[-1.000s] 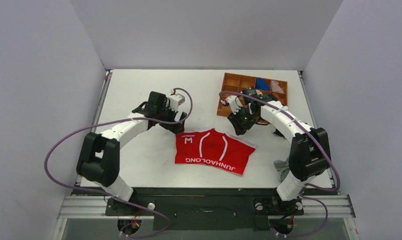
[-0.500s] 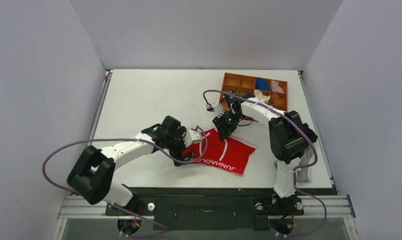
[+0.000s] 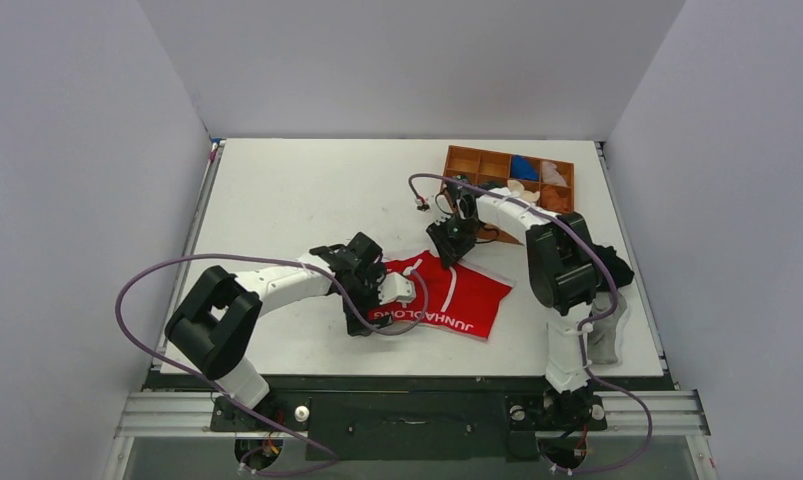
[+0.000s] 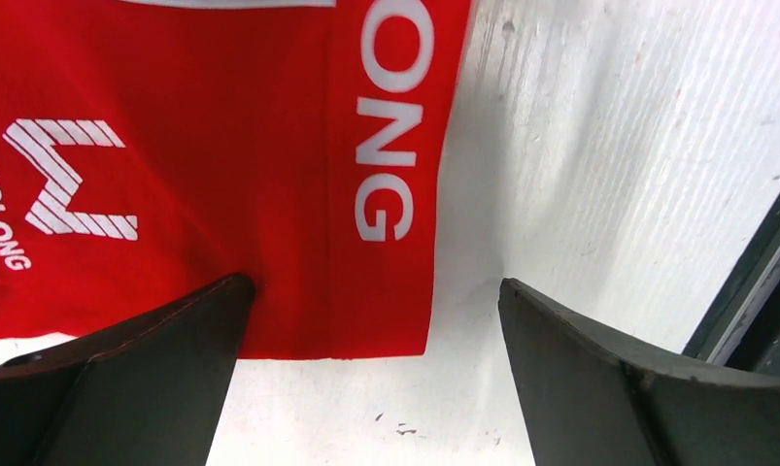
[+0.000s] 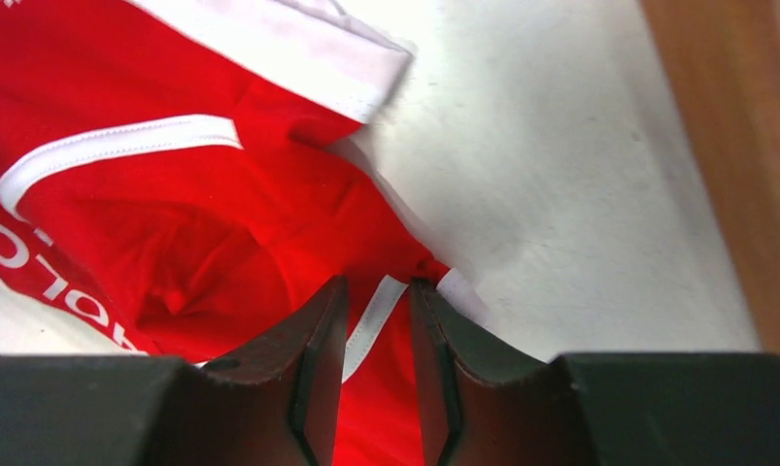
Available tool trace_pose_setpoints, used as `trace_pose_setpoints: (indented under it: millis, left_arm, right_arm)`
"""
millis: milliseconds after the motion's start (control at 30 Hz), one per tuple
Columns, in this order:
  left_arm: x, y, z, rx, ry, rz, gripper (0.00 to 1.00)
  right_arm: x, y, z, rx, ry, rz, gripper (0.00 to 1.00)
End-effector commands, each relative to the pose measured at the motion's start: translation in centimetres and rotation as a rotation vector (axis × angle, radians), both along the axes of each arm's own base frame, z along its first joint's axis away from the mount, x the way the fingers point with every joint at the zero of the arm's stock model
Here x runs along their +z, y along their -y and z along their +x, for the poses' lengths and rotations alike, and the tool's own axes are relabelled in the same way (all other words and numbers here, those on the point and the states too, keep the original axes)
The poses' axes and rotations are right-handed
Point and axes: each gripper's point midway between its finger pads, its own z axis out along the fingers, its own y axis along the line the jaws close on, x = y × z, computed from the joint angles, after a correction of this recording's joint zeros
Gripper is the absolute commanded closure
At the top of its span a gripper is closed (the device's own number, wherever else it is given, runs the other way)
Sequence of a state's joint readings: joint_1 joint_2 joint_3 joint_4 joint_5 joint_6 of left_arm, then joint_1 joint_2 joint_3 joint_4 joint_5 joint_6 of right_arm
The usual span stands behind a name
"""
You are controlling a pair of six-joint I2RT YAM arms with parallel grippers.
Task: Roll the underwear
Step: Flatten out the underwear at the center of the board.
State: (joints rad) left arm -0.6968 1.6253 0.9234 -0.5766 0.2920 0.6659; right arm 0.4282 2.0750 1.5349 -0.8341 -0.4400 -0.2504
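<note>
The red underwear [image 3: 449,296] lies flat near the table's front middle, with its white-lettered waistband along the near side. My left gripper [image 3: 365,302] is open at its near-left corner. In the left wrist view [image 4: 374,284] the jaws stand wide apart on either side of the end of the waistband [image 4: 386,146], low over the table. My right gripper [image 3: 447,246] is at the far edge of the underwear. In the right wrist view [image 5: 378,284] its jaws are nearly together over red fabric [image 5: 172,223] with white trim.
A brown compartment tray [image 3: 477,160] holding small items stands at the back right, just behind my right gripper; its wall shows in the right wrist view [image 5: 726,146]. A black garment [image 3: 609,266] and a grey garment [image 3: 605,338] lie at the right table edge.
My left gripper swung from behind the underwear down to its near-left corner. My right gripper moved left from the tray onto the far edge.
</note>
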Motion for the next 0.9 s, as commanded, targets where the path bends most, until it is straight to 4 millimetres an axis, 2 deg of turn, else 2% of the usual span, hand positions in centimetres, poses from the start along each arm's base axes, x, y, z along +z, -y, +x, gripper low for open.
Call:
trace_pose_setpoints:
  millis: [0,167,267,367,467,600,733,867]
  left_arm:
    - [-1.3,-3.9,-2.3,-0.056,-0.065,0.184,0.00]
    - [-1.4,-5.5,-2.4,-0.075,-0.030,0.237,0.00]
    - [-0.7,-4.7,-1.9,-0.058,0.004,0.200,0.00]
    - [1.2,-2.2,-0.2,-0.028,0.065,0.082,0.03]
    - [4.5,0.8,1.6,-0.008,0.132,-0.054,0.03]
    - [8.1,4.3,2.3,-0.024,0.147,-0.220,0.03]
    - [10.2,7.3,0.7,-0.075,0.047,-0.335,0.03]
    - [10.4,9.6,-1.9,-0.101,-0.136,-0.435,0.03]
  right_arm:
    - [1.0,1.8,3.2,-0.100,0.105,-0.059,0.72]
    - [1.6,3.5,2.8,-0.137,0.151,-0.105,0.71]
    - [1.9,2.5,1.4,-0.098,0.131,-0.041,0.69]
    - [2.9,0.8,-0.1,-0.016,0.100,0.048,0.67]
    - [3.6,-0.4,-2.0,0.061,0.050,0.112,0.65]
    - [4.6,-0.8,-3.1,0.120,0.044,0.161,0.64]
    - [5.7,-1.3,-3.1,0.148,0.053,0.199,0.64]
    - [5.9,-3.0,-2.3,0.147,0.018,0.247,0.64]
